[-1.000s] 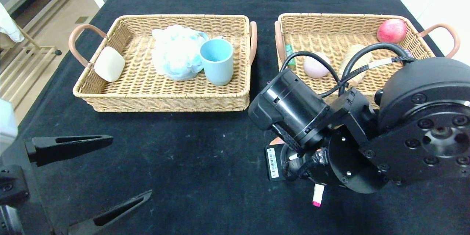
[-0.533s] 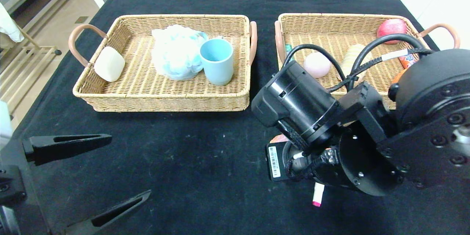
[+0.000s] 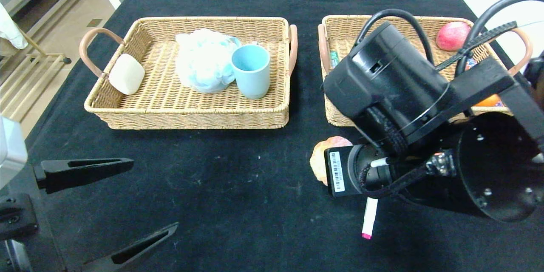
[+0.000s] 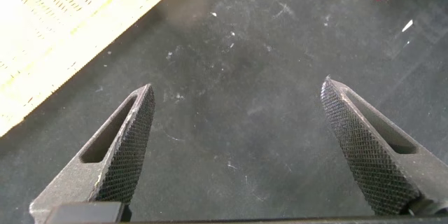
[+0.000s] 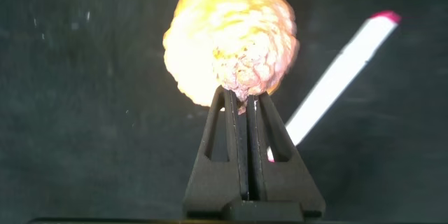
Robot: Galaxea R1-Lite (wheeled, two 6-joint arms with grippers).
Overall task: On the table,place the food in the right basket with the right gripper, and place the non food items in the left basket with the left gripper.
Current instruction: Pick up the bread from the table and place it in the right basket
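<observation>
My right gripper is shut on the edge of a round orange-pink pastry. In the head view the pastry shows in front of the right basket, and the arm hides the gripper. A white marker with a pink tip lies on the black cloth beside it and also shows in the right wrist view. My left gripper is open and empty at the near left, over bare cloth in the left wrist view.
The left basket holds a white soap, a pale blue bath puff and a blue cup. The right basket holds a red apple and other food, mostly hidden by my right arm.
My right arm has risen with the pastry in its gripper. The pastry now shows more. The left arm has barely moved.
</observation>
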